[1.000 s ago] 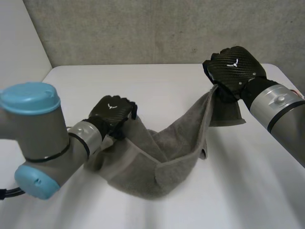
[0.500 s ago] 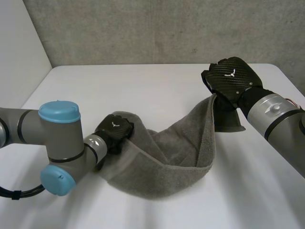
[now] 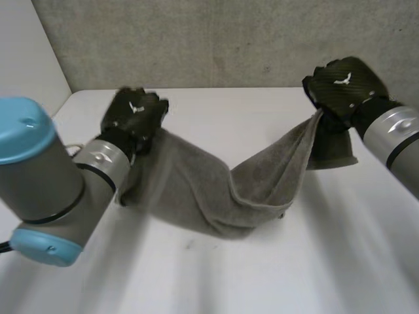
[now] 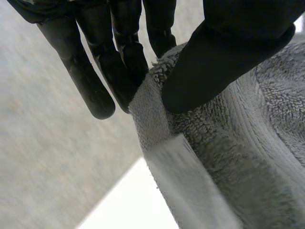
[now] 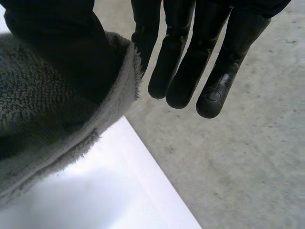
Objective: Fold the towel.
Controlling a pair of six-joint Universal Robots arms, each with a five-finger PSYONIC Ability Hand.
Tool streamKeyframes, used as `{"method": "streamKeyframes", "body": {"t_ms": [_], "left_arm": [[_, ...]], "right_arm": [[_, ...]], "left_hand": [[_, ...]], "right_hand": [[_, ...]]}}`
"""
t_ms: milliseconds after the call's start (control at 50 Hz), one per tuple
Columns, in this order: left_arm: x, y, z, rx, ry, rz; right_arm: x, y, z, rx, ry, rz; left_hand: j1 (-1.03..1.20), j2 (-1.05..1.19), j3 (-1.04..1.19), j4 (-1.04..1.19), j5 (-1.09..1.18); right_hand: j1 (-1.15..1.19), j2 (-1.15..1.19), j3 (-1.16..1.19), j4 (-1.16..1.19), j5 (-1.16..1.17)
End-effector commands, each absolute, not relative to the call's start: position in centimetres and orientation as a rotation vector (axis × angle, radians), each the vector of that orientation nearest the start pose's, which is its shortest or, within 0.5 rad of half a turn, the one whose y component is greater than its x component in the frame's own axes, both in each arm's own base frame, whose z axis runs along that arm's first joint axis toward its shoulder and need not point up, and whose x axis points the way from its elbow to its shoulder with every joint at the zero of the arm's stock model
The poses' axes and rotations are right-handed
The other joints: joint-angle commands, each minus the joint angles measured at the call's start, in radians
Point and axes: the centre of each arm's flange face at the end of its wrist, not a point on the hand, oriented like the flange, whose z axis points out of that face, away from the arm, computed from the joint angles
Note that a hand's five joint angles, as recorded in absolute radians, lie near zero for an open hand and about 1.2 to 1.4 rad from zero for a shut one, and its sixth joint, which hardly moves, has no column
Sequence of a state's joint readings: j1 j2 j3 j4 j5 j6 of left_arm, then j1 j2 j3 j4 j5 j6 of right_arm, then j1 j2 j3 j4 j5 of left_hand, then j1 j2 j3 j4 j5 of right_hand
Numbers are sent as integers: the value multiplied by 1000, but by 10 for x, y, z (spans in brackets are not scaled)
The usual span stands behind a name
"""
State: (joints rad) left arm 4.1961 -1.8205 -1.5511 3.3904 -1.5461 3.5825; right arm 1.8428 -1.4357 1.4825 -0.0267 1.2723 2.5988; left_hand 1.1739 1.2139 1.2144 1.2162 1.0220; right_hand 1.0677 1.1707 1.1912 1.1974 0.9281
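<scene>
The grey towel [image 3: 222, 190] hangs slung between the two hands, its middle sagging onto the white table [image 3: 262, 275] and both ends lifted clear. The left hand [image 3: 134, 114] pinches one end, thumb pressing the hem against nearly straight fingers [image 4: 97, 93]. The right hand [image 3: 340, 85] holds the other end higher in the same way — thumb over the cloth, fingers [image 5: 214, 90] straight beside it
</scene>
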Motion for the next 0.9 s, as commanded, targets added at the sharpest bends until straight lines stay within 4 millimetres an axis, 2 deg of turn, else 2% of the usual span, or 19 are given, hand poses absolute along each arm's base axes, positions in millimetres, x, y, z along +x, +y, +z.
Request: {"method": "streamKeyframes", "body": {"t_ms": [20, 100, 200, 240, 280, 420, 480, 560, 580, 600, 620, 640, 660, 700, 740, 760, 800, 860, 900], "left_arm": [[-283, -227, 296, 1033, 1903, -2371], [-269, -214, 325, 999, 1863, -2399], [-241, -212, 364, 887, 1824, -2398], [-236, -210, 374, 861, 1804, -2412], [-229, -202, 401, 799, 1709, -2486], [-224, -197, 419, 752, 1636, -2539], [-222, -204, 411, 745, 1666, -2504], [-218, -222, 387, 755, 1758, -2407], [-216, -237, 369, 756, 1825, -2335], [-213, -251, 351, 758, 1894, -2262], [-213, -251, 351, 758, 1895, -2261], [-214, -262, 332, 775, 1959, -2199], [-216, -272, 315, 794, 2013, -2144], [-219, -281, 299, 812, 2065, -2096], [-222, -290, 284, 829, 2106, -2051], [-225, -301, 273, 835, 2129, -2028], [-228, -314, 265, 832, 2135, -2025], [-236, -340, 259, 815, 2076, -2086], [-240, -354, 264, 785, 1998, -2167]], "right_arm": [[230, -264, 335, -1161, 1921, -2186], [218, -255, 361, -1154, 1929, -2215], [193, -244, 421, -1147, 1834, -2442], [192, -241, 433, -1139, 1791, -2494], [190, -239, 443, -1128, 1759, -2538], [186, -238, 459, -1097, 1712, -2602], [188, -243, 449, -1112, 1752, -2552], [190, -262, 410, -1163, 1904, -2370], [190, -274, 391, -1196, 1979, -2287], [190, -274, 391, -1197, 1980, -2286], [191, -283, 374, -1246, 2040, -2221], [191, -283, 374, -1247, 2040, -2220], [194, -291, 358, -1313, 2083, -2149], [195, -299, 342, -1368, 2123, -2085], [201, -314, 310, -1440, 2192, -1962], [201, -315, 310, -1440, 2192, -1962], [210, -330, 287, -1466, 2237, -1905], [216, -340, 280, -1470, 2246, -1920], [231, -364, 281, -1451, 2193, -2093]], "left_hand": [[222, 182, 182, 180, 200], [222, 182, 182, 180, 200], [222, 182, 182, 180, 200], [222, 182, 182, 180, 200], [222, 182, 182, 180, 200], [222, 182, 182, 180, 200], [222, 182, 182, 180, 200], [222, 182, 182, 180, 200], [222, 182, 182, 180, 200], [222, 182, 182, 180, 200], [222, 182, 182, 180, 200], [222, 182, 182, 180, 200], [222, 182, 182, 180, 200], [222, 182, 182, 180, 200], [222, 182, 182, 180, 200], [222, 182, 182, 180, 200], [222, 182, 182, 180, 200], [222, 182, 182, 180, 200], [222, 182, 182, 180, 200]], "right_hand": [[329, 226, 205, 199, 294], [329, 226, 205, 199, 294], [329, 226, 205, 199, 294], [329, 226, 205, 199, 294], [329, 226, 205, 199, 294], [329, 226, 205, 199, 294], [329, 226, 205, 199, 294], [329, 226, 205, 199, 294], [329, 226, 205, 199, 294], [329, 226, 205, 199, 294], [329, 226, 205, 199, 294], [329, 226, 205, 199, 294], [329, 226, 205, 199, 294], [329, 226, 205, 199, 294], [329, 226, 205, 199, 294], [329, 226, 205, 199, 294], [329, 226, 205, 199, 294], [329, 226, 205, 199, 294], [329, 226, 205, 199, 294]]}}
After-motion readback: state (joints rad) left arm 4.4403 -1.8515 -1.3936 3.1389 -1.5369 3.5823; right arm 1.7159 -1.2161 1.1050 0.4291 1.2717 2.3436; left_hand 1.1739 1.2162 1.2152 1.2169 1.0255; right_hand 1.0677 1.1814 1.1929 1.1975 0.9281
